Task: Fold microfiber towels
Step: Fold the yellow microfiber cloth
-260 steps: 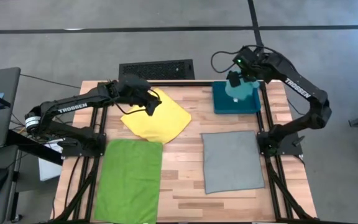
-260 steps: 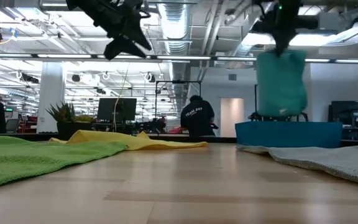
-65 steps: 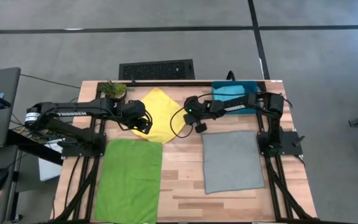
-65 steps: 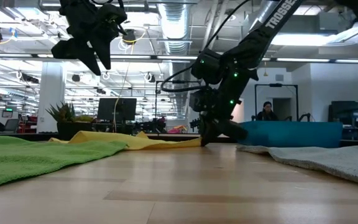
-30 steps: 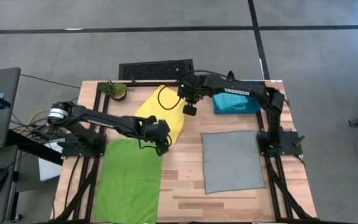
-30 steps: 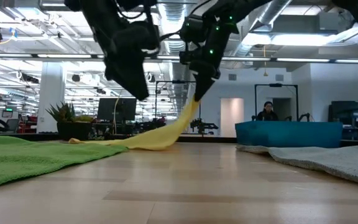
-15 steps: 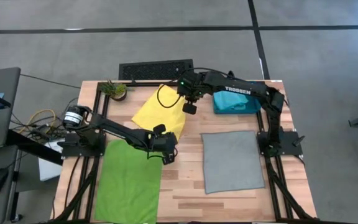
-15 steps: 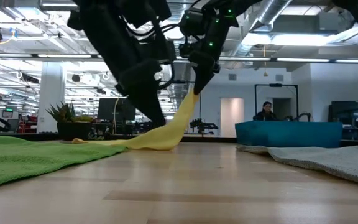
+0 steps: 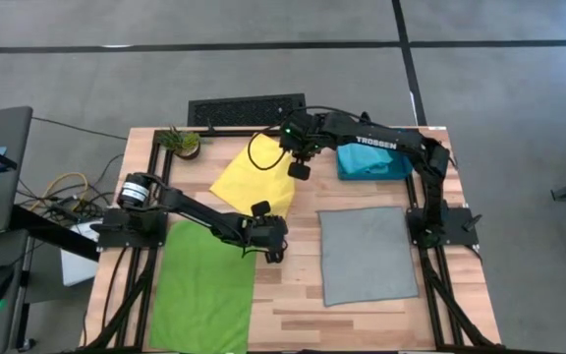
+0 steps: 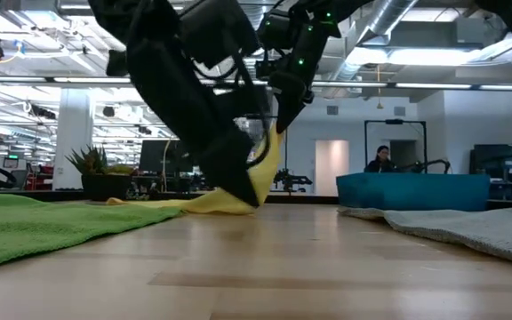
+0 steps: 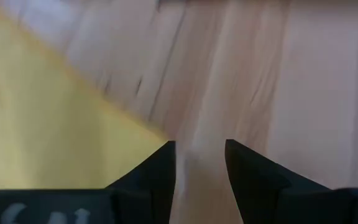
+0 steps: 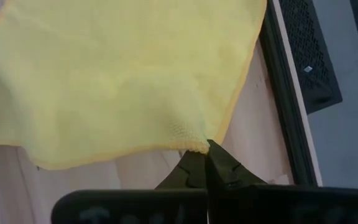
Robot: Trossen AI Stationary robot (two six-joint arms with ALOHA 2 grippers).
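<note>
**Yellow towel lifted by one corner, left gripper at its near tip**

Towels lie flat at the near side of the wooden surface (image 9: 293,285): the lime green towel (image 9: 202,285) on the left, the grey towel (image 9: 367,254) on the right, well apart from each other. Just beyond the green one, the left gripper (image 9: 273,246) is down at the surface by the near corner of the yellow towel (image 9: 249,182). Its fingers (image 11: 161,171) stand apart with bare wood between them; the yellow corner lies just beside one finger, and nothing is held.

Farther back, the right gripper (image 9: 300,169) hangs above the surface with its jaws pinched tight on one corner of the yellow towel. In the low view that corner rises off the wood while the rest of the cloth trails down and lies flat toward the left.

Toward the far right corner sits the dark teal bin (image 9: 401,169), with the light turquoise-blue towel (image 9: 365,162) bunched inside it. A small potted plant (image 9: 180,143) stands at the far left corner. Beyond the surface, the low view shows a person (image 10: 380,160) in the room.
</note>
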